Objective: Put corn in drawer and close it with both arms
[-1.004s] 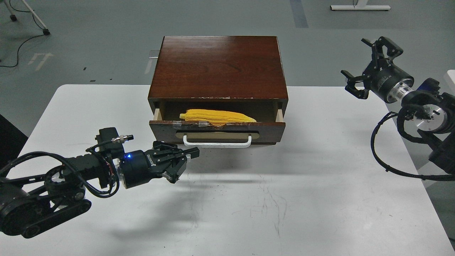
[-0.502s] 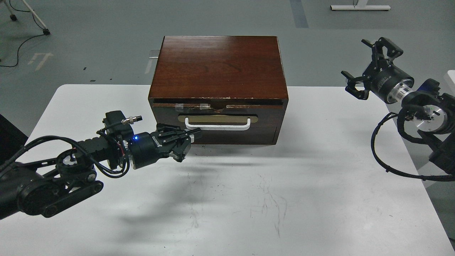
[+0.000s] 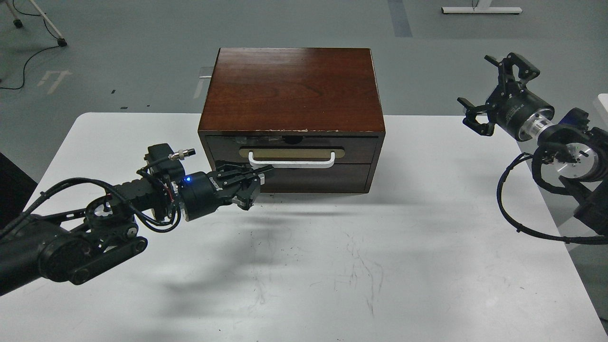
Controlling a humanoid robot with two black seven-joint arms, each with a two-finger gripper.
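A gray floor fills the back of the room, with a thin black cable lying on it at the far left. In front is a wide white surface with faint scratches on it. A dark brown wooden box stands at the back of the surface, near the middle. The drawer is in the top half of the box front, and it sits pushed in, flat with the front of the box. Its white handle sticks out on a tan plate. Under the drawer is a plain dark panel. The corn cannot be seen anywhere; nothing yellow shows. The left arm comes in low from the left side, just above the surface. The left claw is at the front of the box, just under the left end of the white handle. Its fingers are pulled close together and hold nothing. The tip looks as if it touches the box front, but I cannot tell for sure. A small blue light glows on the wrist behind it. The right arm is far off at the right side, well apart from the box. The right claw is up in the air past the edge of the surface, with its fingers spread wide and nothing in them.
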